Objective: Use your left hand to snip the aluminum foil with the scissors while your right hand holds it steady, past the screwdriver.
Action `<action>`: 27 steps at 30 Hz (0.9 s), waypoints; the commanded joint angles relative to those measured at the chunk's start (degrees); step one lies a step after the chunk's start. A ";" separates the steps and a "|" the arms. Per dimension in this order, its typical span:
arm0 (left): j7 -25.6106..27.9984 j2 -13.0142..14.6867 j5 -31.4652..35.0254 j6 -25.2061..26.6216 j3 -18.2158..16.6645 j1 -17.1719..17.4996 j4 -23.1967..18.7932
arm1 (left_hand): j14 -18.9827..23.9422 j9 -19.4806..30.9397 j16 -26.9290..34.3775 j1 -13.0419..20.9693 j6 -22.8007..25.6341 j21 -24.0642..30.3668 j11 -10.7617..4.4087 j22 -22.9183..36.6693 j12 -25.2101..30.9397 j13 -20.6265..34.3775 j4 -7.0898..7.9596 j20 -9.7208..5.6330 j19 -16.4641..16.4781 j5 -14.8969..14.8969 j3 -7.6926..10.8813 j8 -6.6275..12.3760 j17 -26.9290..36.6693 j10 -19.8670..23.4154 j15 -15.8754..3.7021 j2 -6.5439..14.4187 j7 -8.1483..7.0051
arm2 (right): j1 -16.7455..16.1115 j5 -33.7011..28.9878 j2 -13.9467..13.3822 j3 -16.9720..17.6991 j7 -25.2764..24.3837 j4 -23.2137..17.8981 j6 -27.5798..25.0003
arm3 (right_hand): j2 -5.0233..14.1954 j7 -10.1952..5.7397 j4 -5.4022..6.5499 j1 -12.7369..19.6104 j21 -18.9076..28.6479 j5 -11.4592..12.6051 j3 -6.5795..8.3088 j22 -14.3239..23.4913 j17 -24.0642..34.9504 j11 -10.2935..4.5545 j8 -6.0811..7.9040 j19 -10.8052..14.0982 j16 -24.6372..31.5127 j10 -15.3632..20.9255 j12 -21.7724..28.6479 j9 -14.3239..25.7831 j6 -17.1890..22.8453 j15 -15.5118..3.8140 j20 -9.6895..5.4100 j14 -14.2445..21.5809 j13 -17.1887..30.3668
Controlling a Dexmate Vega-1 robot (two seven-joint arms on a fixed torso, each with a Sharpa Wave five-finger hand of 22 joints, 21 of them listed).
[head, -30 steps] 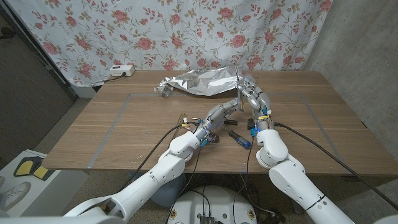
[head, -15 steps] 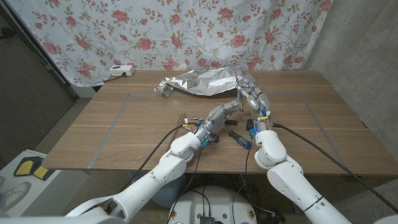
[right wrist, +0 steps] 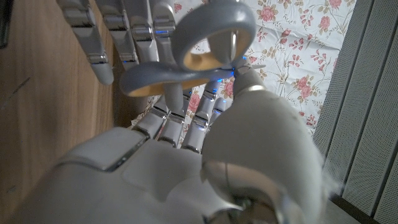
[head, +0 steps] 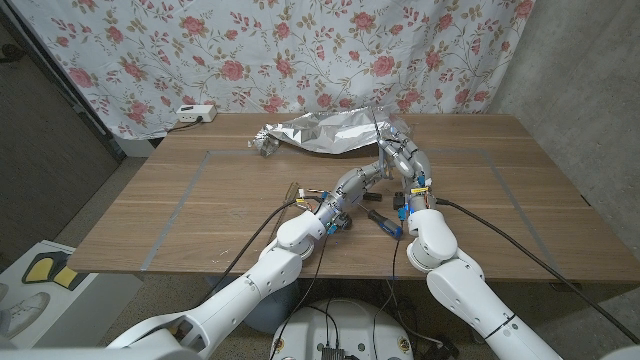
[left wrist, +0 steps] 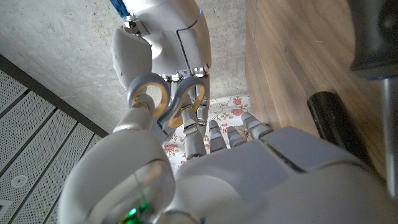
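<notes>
Nearest me, toward the desk's (head: 200, 210) front edge, the screwdriver (head: 384, 221) lies between my two forearms. Beyond it my left hand (head: 352, 184) and right hand (head: 400, 158) meet around the scissors (right wrist: 186, 59); the grey loops sit among both hands' fingers, and I cannot tell which hand actually grips them. Just past my right hand, the crumpled aluminum foil (head: 325, 131) lies by the desk's far edge

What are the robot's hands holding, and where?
The scissors, up by the handle loops. The left hand and right hand both meet around them; which one truly grips cannot be told.
</notes>
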 commanded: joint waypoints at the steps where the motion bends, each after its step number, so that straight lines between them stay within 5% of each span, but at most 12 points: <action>1: -0.27 -0.54 -0.21 -0.03 0.18 -0.03 0.40 | 0.02 0.21 0.06 0.67 0.07 -0.05 0.03 0.32 0.10 0.19 -0.32 0.18 0.37 0.17 -0.08 0.19 0.20 0.09 -0.04 0.10 0.15 | -0.42 0.30 0.28 0.07 -0.52 -0.18 0.18 | 2.56 0.02 0.12 1.93 0.56 0.31 -0.31 0.06 0.31 -4.14 0.35 -0.20 -0.13 4.72 0.82 0.14 0.78 -10.72 0.05 0.67 0.29; 27: 0.55 -1.21 0.00 -0.18 0.42 0.40 0.42 | 0.34 0.16 0.12 0.49 -0.34 -0.09 -0.21 0.33 0.11 0.22 -0.04 -0.09 0.43 -0.01 -0.99 -0.20 0.22 0.26 -0.21 -0.71 -0.20 | -1.35 0.65 1.22 0.20 -1.30 -0.51 1.11 | 2.54 -1.31 0.16 2.32 0.34 0.46 -0.58 -0.17 0.97 -4.21 0.32 -2.05 -0.63 4.48 1.75 0.45 1.61 -10.68 0.62 0.51 -0.04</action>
